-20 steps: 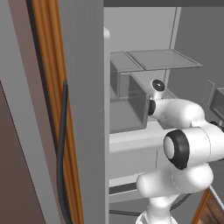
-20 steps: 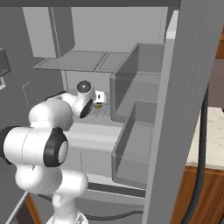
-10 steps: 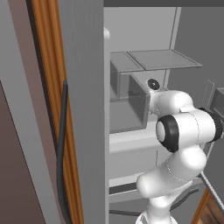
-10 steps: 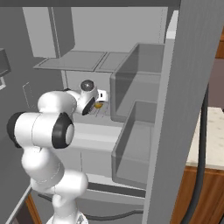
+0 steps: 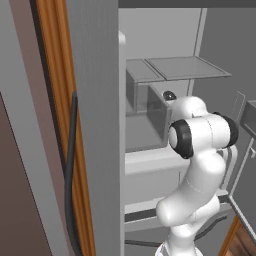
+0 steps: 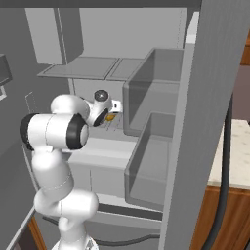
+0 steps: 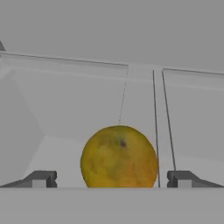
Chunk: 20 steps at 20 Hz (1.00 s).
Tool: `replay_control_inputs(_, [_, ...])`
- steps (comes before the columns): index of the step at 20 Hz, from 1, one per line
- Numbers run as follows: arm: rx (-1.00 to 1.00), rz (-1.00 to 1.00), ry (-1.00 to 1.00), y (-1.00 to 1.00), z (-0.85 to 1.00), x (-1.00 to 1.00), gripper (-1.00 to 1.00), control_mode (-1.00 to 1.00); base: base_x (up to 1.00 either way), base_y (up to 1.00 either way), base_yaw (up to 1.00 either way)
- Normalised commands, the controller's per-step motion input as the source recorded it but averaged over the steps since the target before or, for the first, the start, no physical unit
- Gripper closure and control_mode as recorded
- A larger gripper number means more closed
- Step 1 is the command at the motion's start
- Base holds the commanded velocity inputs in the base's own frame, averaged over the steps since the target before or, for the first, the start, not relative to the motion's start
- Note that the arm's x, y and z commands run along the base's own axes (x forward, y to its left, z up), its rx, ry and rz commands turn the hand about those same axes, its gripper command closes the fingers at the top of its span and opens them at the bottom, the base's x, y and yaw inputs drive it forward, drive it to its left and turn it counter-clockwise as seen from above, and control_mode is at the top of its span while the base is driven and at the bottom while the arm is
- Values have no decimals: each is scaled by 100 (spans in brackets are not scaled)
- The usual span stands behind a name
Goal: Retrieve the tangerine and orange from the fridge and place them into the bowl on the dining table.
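while the tool (image 7: 112, 179) stands released with its dark tips wide apart, a round, dimpled yellow-orange fruit (image 7: 119, 156) sits between them inside the smooth grey fridge (image 6: 161, 97).

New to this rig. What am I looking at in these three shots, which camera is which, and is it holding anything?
It is a rendered kitchen. A white robot arm on a driving base reaches into an open grey fridge. Two shots come from cameras on the base, behind the arm to its left and right, so they show the same scene from two sides. The third comes from a camera on the hand, looking along the gripper. Its two dark fingertips stand wide apart, open, with a round orange-yellow fruit on the fridge shelf centred between them. Nothing is held yet. Whether that fruit is the orange or the tangerine, I cannot tell.
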Motion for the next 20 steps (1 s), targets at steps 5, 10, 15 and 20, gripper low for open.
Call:
replay_control_inputs(5, [0,0,0,-1,-18,38,-100,-100,0,0,0])
replay_control_inputs(10, [0,0,0,-2,-24,9,-100,-100,0,0,0])
replay_control_inputs(15, [0,0,0,-1,-30,8,-100,-100,0,0,0])
replay_control_inputs(20, [0,0,1,0,-36,10,-100,-100,0,0,0])
